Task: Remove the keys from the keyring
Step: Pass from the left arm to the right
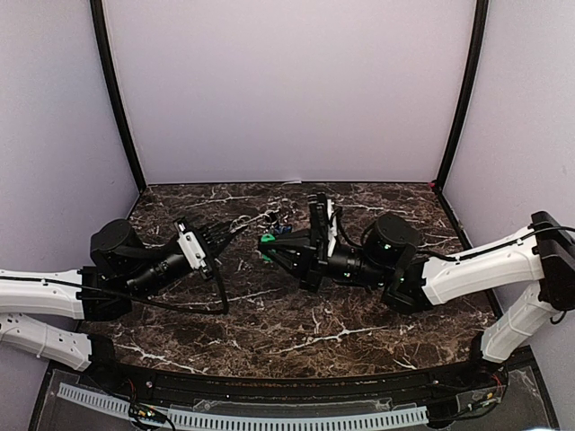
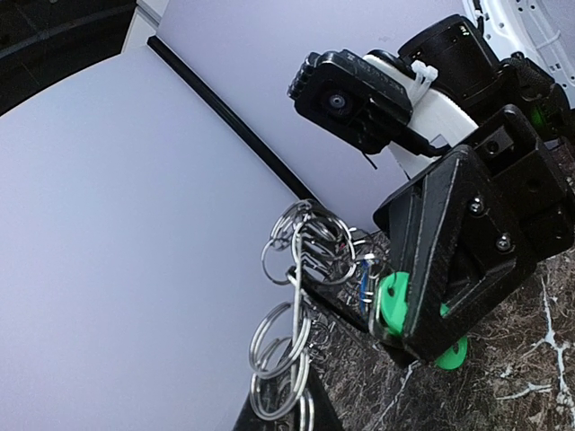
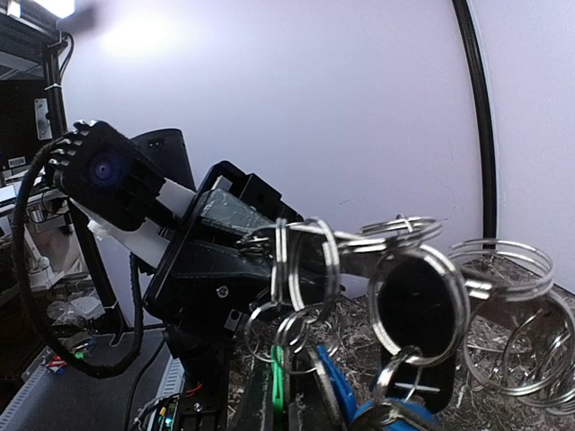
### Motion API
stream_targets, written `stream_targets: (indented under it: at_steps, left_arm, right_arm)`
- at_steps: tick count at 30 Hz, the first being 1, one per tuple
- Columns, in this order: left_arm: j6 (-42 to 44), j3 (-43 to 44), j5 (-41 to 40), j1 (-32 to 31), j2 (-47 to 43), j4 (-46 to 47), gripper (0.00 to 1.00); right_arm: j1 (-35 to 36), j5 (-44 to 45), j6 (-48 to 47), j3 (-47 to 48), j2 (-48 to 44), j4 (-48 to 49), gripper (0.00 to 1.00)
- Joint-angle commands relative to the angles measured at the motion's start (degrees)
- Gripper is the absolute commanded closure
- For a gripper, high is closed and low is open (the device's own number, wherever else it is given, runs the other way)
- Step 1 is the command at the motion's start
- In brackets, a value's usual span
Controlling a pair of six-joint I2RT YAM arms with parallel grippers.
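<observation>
The keyring (image 3: 329,260), a tangle of silver split rings, hangs between my two grippers over the middle of the marble table (image 1: 296,332), with the blue keys (image 3: 334,388) dangling beneath it. My left gripper (image 3: 252,242) has its fingers pinched narrow on the rings. The right gripper (image 1: 268,249) holds the green key by its head. I judge this the separating step: next, the right fingers must work the green key round its ring's split.

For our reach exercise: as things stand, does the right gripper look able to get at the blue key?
Not now: the blue key hangs below the split rings just ahead of the right gripper, but that gripper already holds the green key.
</observation>
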Motion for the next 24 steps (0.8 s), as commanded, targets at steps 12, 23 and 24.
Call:
stream_targets:
  at_steps: [12, 23, 24]
  left_arm:
    - [-15.79, -6.40, -9.10, -0.35, -1.35, -2.59, 1.00]
    - [-30.35, -12.32, 4.32, -0.34, -2.25, -4.63, 1.00]
    - [-31.33, -12.88, 5.23, -0.35, -1.74, -4.28, 1.00]
  right_arm:
    - [0.49, 5.55, 1.14, -1.10, -8.35, -14.41, 1.00]
    - [0.46, 7.06, 3.65, -0.82, -9.26, -24.29, 1.00]
    - [0.45, 6.86, 3.94, -0.99, -9.18, -24.49, 1.00]
